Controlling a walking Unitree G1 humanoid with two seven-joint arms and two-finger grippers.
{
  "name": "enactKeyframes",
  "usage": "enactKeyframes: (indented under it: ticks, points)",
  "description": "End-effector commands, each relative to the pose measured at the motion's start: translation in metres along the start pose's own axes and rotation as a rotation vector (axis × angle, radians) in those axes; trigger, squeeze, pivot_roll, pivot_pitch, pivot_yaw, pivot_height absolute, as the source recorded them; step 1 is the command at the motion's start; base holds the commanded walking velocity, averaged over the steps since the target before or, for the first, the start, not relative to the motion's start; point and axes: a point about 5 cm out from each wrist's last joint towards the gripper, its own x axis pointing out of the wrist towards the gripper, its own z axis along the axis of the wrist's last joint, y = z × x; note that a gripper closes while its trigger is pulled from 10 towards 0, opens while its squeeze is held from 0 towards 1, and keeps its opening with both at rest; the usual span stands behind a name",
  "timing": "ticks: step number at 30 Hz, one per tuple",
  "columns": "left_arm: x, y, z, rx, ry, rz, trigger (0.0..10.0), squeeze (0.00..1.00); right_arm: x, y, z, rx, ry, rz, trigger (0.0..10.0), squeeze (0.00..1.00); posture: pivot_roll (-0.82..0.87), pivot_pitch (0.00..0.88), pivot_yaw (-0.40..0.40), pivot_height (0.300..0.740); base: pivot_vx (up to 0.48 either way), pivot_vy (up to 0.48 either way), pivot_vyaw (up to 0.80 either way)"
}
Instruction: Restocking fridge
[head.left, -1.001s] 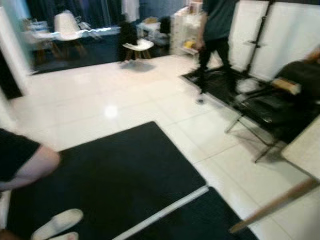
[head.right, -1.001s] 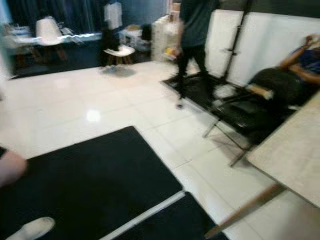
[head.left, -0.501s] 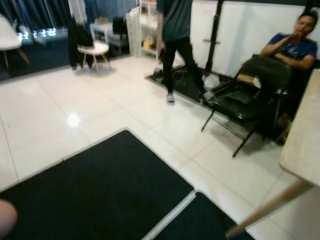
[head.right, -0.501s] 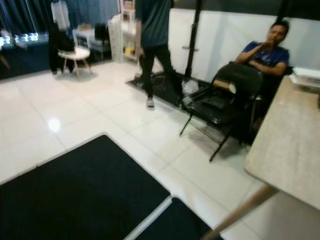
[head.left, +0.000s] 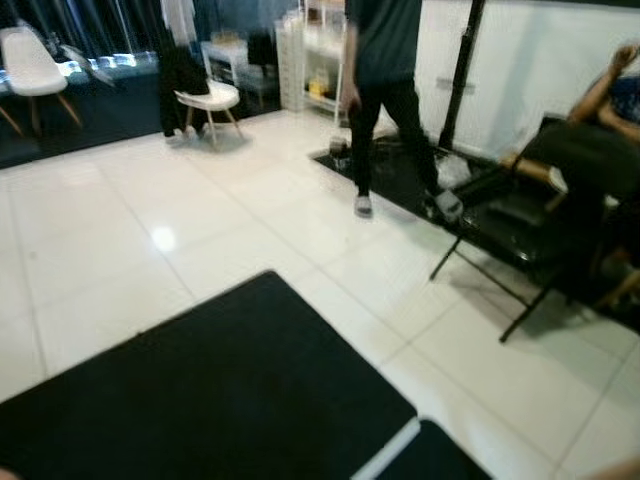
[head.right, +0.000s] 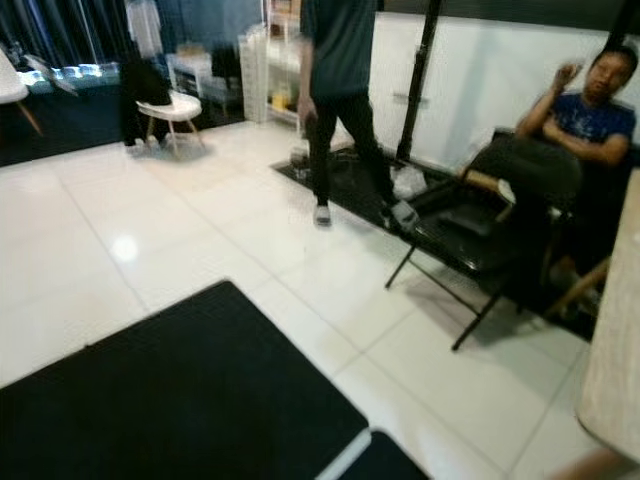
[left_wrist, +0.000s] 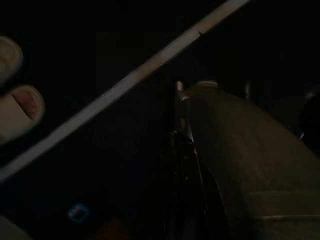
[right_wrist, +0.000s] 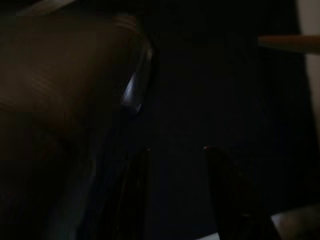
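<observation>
The step in hand, as I judge it, is walking to the fridge, and where the fridge stands, which way its door faces and how its long axis runs I cannot tell. To do this step well the robot should turn slowly until the fridge is found, keep on the open white tiled floor, mind the edge of the black mat, and pass well apart from the standing person, the seated person and the folding chair. The right gripper hangs in shade with its two fingers apart and nothing between them. For the left gripper, in the dark, I cannot tell the state.
</observation>
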Motion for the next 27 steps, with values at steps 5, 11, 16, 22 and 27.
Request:
enactKeyframes:
  ticks: [5,11,16,22,27]
  points:
    - [0.0000,-0.0005,-0.0008,0.009,0.004,-0.001,10.0,0.00,-0.0006,-0.0031,0.0010,0.006,-0.005,-0.011,10.0,0.00,-0.10,0.000,0.031,0.740,0.347,0.000,0.00]
    - [0.0000,-0.0005,-0.0008,0.009,0.003,-0.001,10.0,0.00,-0.0006,-0.0029,0.0001,0.001,0.007,-0.007,10.0,0.00,-0.10,0.000,0.031,0.740,0.346,0.000,-0.36]
    - [0.0002,-0.0011,-0.0005,0.009,0.003,-0.001,10.0,0.00,-0.0007,-0.0033,0.0003,0.018,0.002,-0.008,10.0,0.00,-0.09,0.000,0.033,0.740,0.347,0.000,-0.78]
    - [0.0003,-0.0015,-0.0007,0.009,0.003,-0.001,10.0,0.00,-0.0008,-0.0040,0.0003,0.007,0.004,-0.011,10.0,0.00,-0.09,0.000,0.030,0.740,0.346,0.000,0.00]
    - [0.0003,-0.0018,-0.0010,0.009,0.004,-0.001,10.0,0.00,-0.0009,-0.0045,-0.0005,0.004,0.010,-0.014,10.0,0.00,-0.09,0.000,0.028,0.740,0.346,0.000,0.00]
